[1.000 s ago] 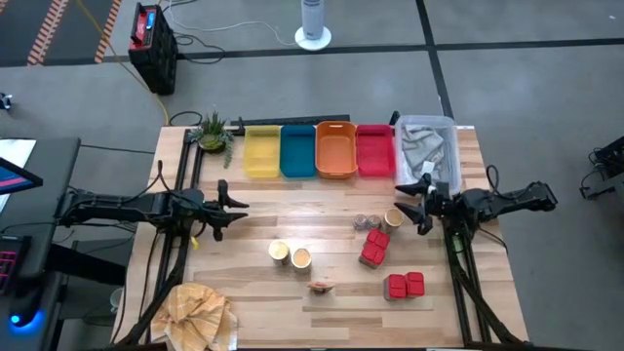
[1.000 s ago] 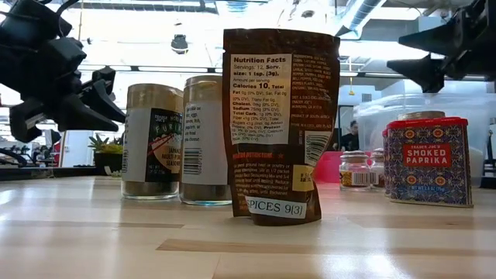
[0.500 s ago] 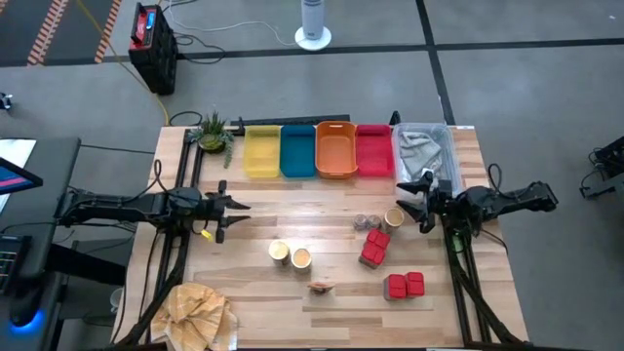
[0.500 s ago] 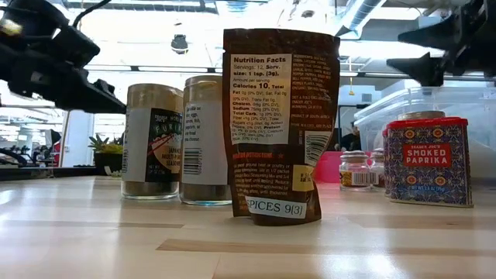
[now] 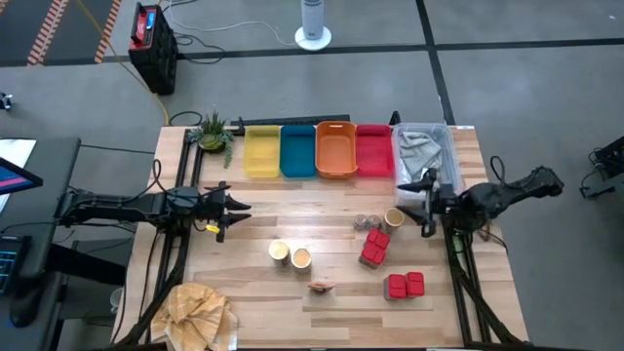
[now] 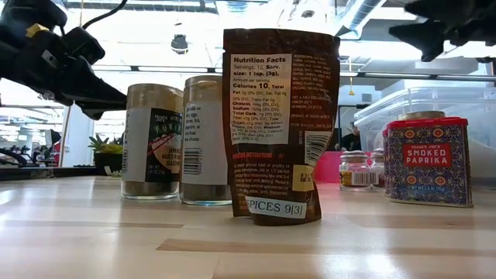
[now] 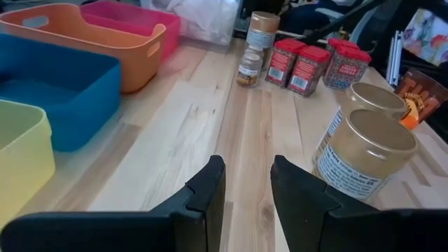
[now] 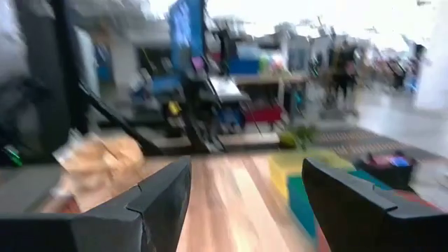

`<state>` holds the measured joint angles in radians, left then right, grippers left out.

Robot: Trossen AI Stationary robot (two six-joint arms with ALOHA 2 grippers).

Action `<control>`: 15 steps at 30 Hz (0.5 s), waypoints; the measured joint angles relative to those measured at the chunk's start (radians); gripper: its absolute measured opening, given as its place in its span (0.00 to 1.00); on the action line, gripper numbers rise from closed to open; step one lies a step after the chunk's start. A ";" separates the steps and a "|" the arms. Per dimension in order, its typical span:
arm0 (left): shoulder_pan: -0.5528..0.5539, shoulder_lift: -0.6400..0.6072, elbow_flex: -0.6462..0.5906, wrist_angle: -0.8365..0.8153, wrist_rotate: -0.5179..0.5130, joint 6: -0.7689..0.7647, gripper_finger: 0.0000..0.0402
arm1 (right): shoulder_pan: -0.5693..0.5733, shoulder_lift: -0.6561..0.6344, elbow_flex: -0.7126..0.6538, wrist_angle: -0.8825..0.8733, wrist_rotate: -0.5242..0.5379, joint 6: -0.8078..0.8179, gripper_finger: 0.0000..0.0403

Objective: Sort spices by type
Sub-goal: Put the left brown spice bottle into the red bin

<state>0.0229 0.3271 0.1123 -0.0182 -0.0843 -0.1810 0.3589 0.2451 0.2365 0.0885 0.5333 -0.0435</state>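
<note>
Spices lie loose across the desk, none yet in a tray. Nearest stands the dark-tan packet [image 5: 323, 286], upright, with 2 red packs [image 5: 404, 285] to its right. A little farther sit 2 pale tubs [image 5: 290, 255] side by side, and right of them 2 more red packs [image 5: 373, 246]. Beyond those are the tiny brownish jars [image 5: 367, 222] and 1 more tub [image 5: 393, 217]. At the far edge run the yellow tray [image 5: 260, 153], blue tray [image 5: 297, 151], orange tray [image 5: 334, 149] and red tray [image 5: 374, 151].

My left hand [image 7: 246, 183] hovers over bare desk at the left, fingers part open with nothing between them. My right hand [image 5: 423, 201] hangs just right of the lone tub, fingers wider apart and also empty.

My worry is crowding: the lone tub stands close to the jars, so I judge a wide approach could knock a jar over. The 2 tubs touch, so closing on 1 may shove its neighbour. The packet looks light and top-heavy, likely to topple if brushed.
</note>
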 joint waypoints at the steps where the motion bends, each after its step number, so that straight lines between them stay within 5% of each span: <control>1: 0.000 0.000 0.000 0.000 -0.004 -0.003 0.27 | 0.006 0.042 0.017 -0.018 0.019 0.009 0.74; 15: 0.001 0.000 0.001 0.040 -0.048 -0.068 0.27 | 0.044 0.588 0.429 -0.402 0.042 0.182 0.74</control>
<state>0.0238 0.3271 0.1131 0.0216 -0.1320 -0.2491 0.4027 0.8328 0.6652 -0.3137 0.5750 0.1387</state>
